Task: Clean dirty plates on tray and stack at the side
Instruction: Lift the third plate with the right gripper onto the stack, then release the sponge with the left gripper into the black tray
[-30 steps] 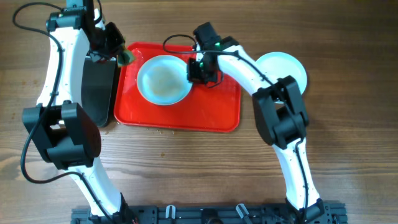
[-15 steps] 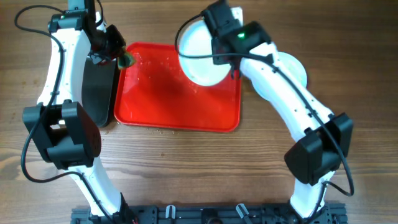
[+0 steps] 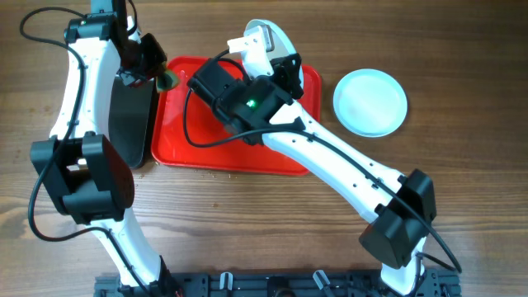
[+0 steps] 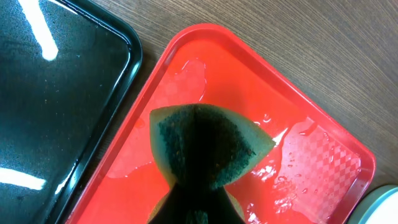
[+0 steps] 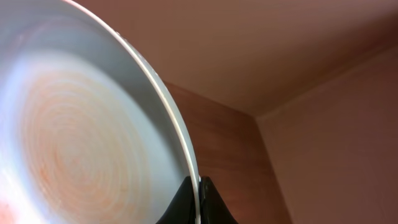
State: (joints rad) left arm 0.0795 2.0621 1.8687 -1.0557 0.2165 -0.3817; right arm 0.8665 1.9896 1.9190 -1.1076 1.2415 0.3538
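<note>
**Overhead view.** Your left jaws are pinching a green-and-yellow sponge wedge [image 3: 167, 78] and holding it over the far left corner of the large red glossy plastic tray [image 3: 206, 158]. The narrow black tray [image 3: 132, 124] is lying just beside them, on their outer side. Your right jaws are clamping the rim of a round white plate [image 3: 276, 35], which is standing tipped up on edge above the red tray's far rim. A second round white plate [image 3: 370, 101] is lying flat on the wooden tabletop [image 3: 247, 214], past the red tray's right end and well apart from the right jaws.

**Left wrist view.** The left jaws are squeezing the sponge wedge [image 4: 205, 146] by its narrow end. It is fanning out ahead of them, dark green face up with a yellow edge. Under it, the red tray [image 4: 323, 155] is glistening with pools of water. The black tray [image 4: 56, 93] is lying to the jaws' left. A pale plate rim [image 4: 385, 208] is showing at the lower right, beyond the red tray's rim.

**Right wrist view.** The right jaws are pressing together on the thin rim of the white plate [image 5: 81, 137]. The plate is rising away from them to the left, and its face is showing brown-orange smears in rings. The background is blurring, but you can tell that the brown wooden tabletop lies behind the plate.
</note>
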